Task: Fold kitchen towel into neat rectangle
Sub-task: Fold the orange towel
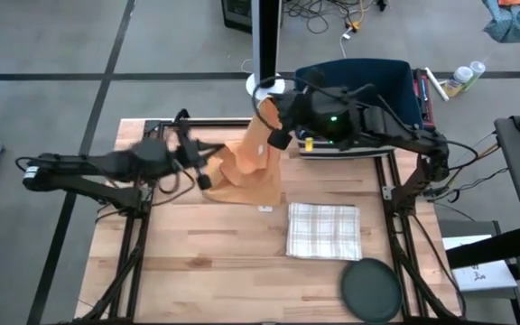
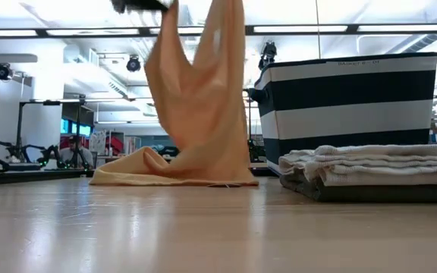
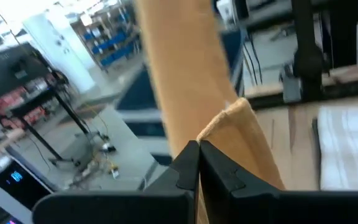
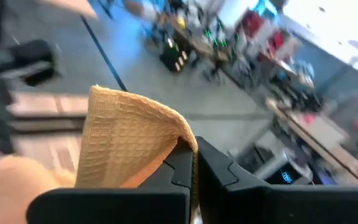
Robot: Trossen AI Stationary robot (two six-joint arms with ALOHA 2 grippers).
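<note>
An orange waffle-weave kitchen towel hangs between my two grippers over the table's far middle. Its lower end lies bunched on the wood. My left gripper is shut on the towel's left raised part. It shows as a dark shape at the top of the low view. My right gripper is shut on the towel's higher, far part, which runs out of the top of the low view. My left gripper pinches a folded edge of the towel between its two shut fingers, coming about level from the table's left. The cloth hangs below it, with its lower end on the table. My right gripper pinches a rounded fold at the towel's upper end between its shut fingers, about level, from the table's right. The towel hangs down from it in a long drape.
A folded checked towel lies right of centre, and a dark round plate sits near the front right edge. A blue-and-white striped basket stands at the far right, behind my right arm.
</note>
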